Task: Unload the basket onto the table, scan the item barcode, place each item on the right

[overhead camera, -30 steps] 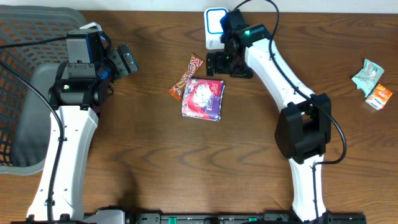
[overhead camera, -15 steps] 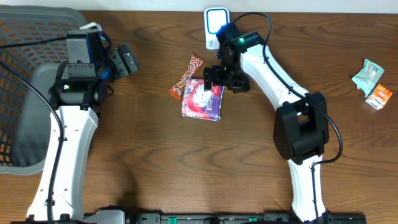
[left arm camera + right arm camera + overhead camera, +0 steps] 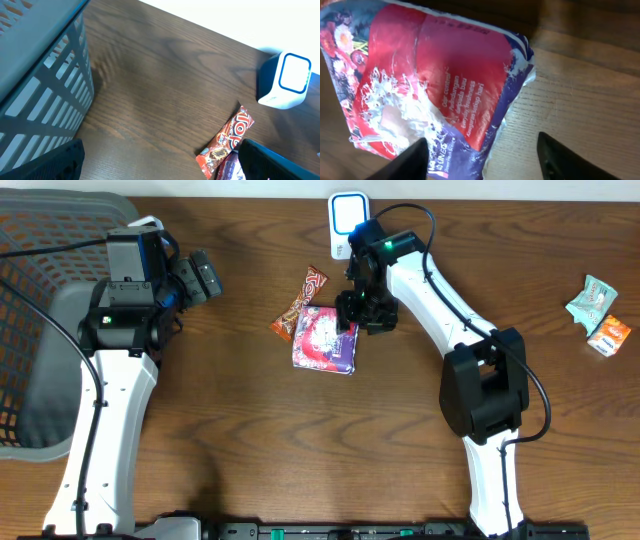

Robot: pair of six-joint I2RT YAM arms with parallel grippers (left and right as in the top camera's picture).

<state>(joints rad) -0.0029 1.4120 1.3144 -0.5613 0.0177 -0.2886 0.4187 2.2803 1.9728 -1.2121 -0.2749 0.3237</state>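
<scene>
Straddling a corner of the red-purple packet [image 3: 435,85], the right gripper [image 3: 482,157] is seen partly open, nothing clamped; left gripper [image 3: 165,160] noted wide open, empty.

Red-purple packet [image 3: 322,343] lying flat, crinkled; white-blue scanner [image 3: 343,218] standing near, beyond it.

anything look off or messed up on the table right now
Nothing spilled or broken. The red-and-purple packet is wrinkled along its edge and lies askew, with a snack bar angled by its corner.
</scene>
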